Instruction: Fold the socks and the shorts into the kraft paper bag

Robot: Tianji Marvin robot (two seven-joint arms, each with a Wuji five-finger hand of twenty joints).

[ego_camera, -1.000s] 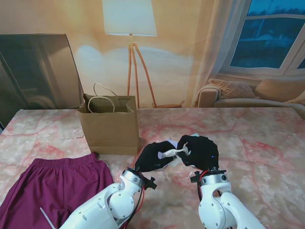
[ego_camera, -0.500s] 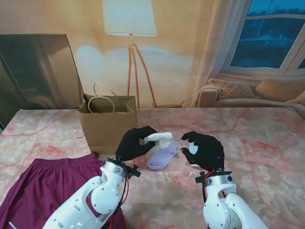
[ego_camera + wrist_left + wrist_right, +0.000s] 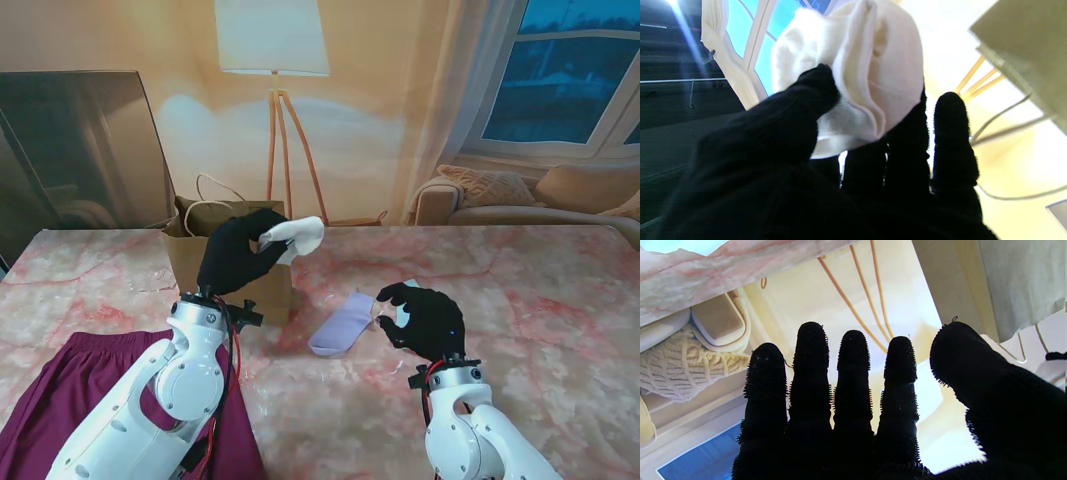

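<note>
Over the kraft paper bag (image 3: pixel 228 270), left hand (image 3: pixel 236 252) grasps a white sock (image 3: pixel 295 236), hiding the bag's mouth; right hand (image 3: pixel 425 318) hovers released.

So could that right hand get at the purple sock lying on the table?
Probably yes. The right hand is open, holds nothing, and sits right beside the purple sock with a light blue sock close by and nothing between them.

a printed backdrop of a home living room: floor lamp (image 3: pixel 272 60), sofa (image 3: pixel 520 195) with cushions, curtained window (image 3: pixel 575 70).
</note>
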